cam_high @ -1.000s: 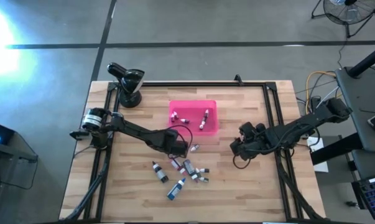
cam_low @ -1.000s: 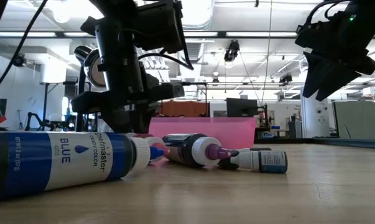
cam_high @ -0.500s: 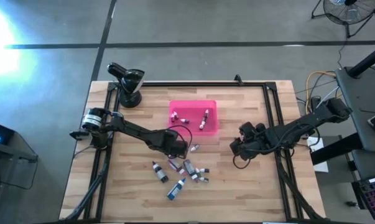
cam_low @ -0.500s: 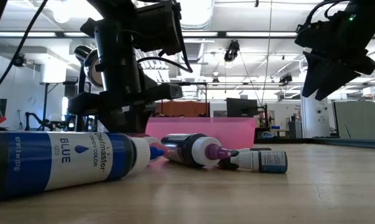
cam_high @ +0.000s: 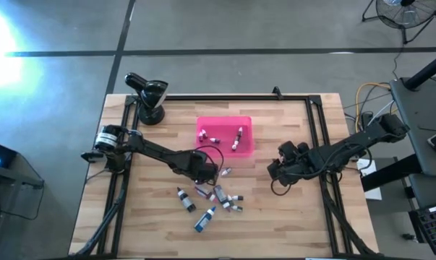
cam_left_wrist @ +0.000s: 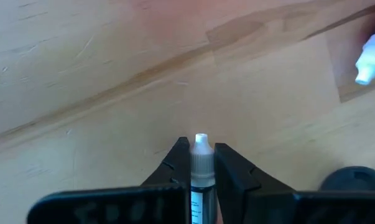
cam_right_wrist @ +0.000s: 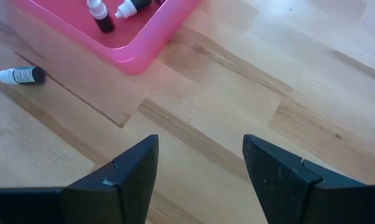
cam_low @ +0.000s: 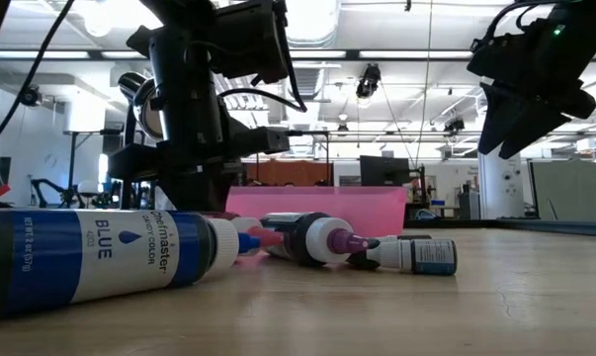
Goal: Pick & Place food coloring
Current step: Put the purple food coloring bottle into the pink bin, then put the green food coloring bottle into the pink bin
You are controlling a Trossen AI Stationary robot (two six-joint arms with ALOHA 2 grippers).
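The left gripper [cam_left_wrist: 201, 167] has its fingers [cam_left_wrist: 175, 163] clamped on one small food coloring bottle [cam_left_wrist: 201, 163], the white cap poking out just past the fingertips and the body running back between them. In the high view this gripper [cam_high: 207, 173] sits over the table [cam_high: 275, 224] at the far edge of the scattered bottles [cam_high: 218, 198], with the pink tray [cam_high: 245, 124] beyond it. The step in hand looks like the lift after the grasp.

To do it well, the arm should probably rise straight up before travelling, since other bottles lie just beside the fingers and a sideways drag could roll them. The bottle is slim and smooth, held along its length, so a steady, unhurried carry would guard against it slipping forward out of the fingers. Over the tray, the fingers should come low before parting, so the bottle lands flat among the few bottles already inside and does not bounce over the wall.

The right gripper [cam_right_wrist: 199, 165] waits with its fingers apart and empty, well off to the side of the tray; a loose bottle [cam_right_wrist: 19, 76] lies ahead of it beside the tray.
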